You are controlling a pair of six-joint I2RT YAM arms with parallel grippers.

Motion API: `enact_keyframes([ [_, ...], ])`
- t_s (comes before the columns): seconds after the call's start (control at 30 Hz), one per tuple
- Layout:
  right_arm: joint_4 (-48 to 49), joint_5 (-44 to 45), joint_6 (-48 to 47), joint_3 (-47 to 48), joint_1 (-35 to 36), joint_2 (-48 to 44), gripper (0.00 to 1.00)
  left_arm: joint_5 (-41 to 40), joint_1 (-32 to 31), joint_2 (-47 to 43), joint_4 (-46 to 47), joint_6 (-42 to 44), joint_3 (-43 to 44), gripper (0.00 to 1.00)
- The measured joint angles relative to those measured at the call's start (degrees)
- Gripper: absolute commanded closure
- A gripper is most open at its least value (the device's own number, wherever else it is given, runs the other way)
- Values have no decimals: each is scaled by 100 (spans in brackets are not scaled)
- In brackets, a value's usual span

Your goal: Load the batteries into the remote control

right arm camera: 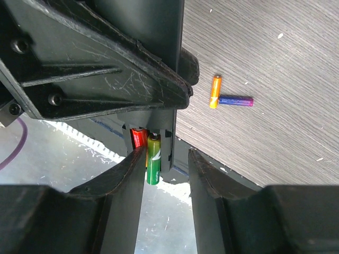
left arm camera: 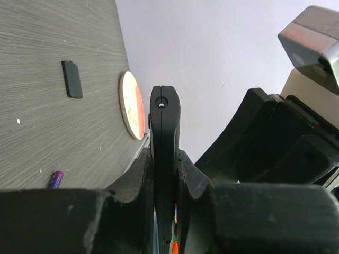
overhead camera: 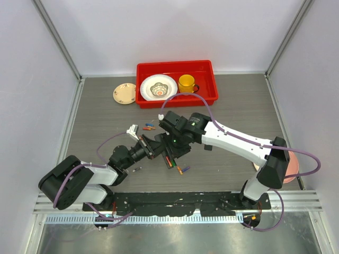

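My left gripper [left arm camera: 164,159] is shut on the slim black remote control [left arm camera: 164,127] and holds it on edge above the table. In the top view the two grippers meet at the table's middle, left gripper [overhead camera: 150,148] and right gripper [overhead camera: 172,144], and they hide most of the remote. My right gripper [right arm camera: 167,159] is open, with its fingers either side of the remote's open end. A green battery [right arm camera: 153,157] sticks out of the compartment beside a red battery [right arm camera: 139,137]. An orange battery [right arm camera: 214,91] and a blue-purple battery [right arm camera: 236,100] lie on the table.
A red tray [overhead camera: 212,79] at the back holds a white dish [overhead camera: 159,88] and a yellow mug [overhead camera: 186,83]. A small plate [overhead camera: 124,93] lies to its left and a pink plate [overhead camera: 290,172] at the right. Loose batteries [overhead camera: 150,127] lie near a grey-white object [overhead camera: 132,129]. A black cover [left arm camera: 72,79] lies flat.
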Motion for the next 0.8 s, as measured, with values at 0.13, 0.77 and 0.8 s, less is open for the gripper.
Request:
enact_keyframes([
  [0.13,37,-9,0,0,0,-76,55,28,-22,0,35,-2,2,100],
  [0.77,1681,918,0,-732,2,-1779,60,79,-22,33,63,-76,9,100],
  [0.8,1996,1067,-22,-1056,0,-2129,55,81,-22,33,63,-109,11,100],
])
